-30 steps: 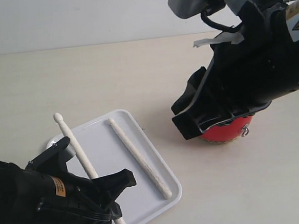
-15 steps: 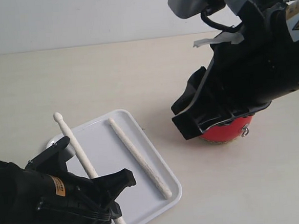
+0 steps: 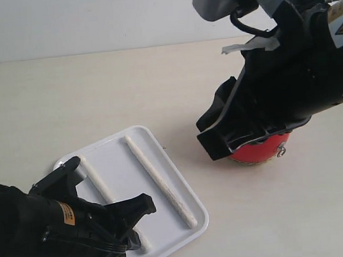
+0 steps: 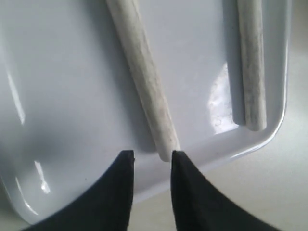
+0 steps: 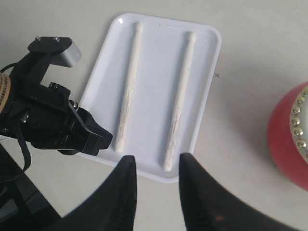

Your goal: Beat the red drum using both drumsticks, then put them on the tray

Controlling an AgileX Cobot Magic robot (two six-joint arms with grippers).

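Observation:
Both pale drumsticks lie flat and side by side in the white tray [image 3: 117, 159]: one [image 3: 159, 179] toward the drum, the other [image 3: 97, 179] partly under my left arm. My left gripper [image 4: 151, 159] hangs open over the tray's near rim. The butt of the nearer drumstick [image 4: 144, 82] ends just beyond its fingertips, with the second drumstick [image 4: 251, 62] beside it. The red drum [image 3: 258, 150] stands to the right, mostly hidden under my right arm. My right gripper [image 5: 155, 163] is open and empty, high above the table, looking down on the tray [image 5: 156, 86] and the drum [image 5: 288, 139].
The tray rests on a plain beige table [image 3: 98, 92] with a pale wall behind. A small dark mark [image 5: 217, 75] sits on the table between tray and drum. My left arm's black body [image 5: 43, 115] covers the tray's near corner.
The left gripper's jaws have opened. The drumstick it held, which stuck out tilted past the tray's far rim, has dropped flat into the tray. The right arm has not moved.

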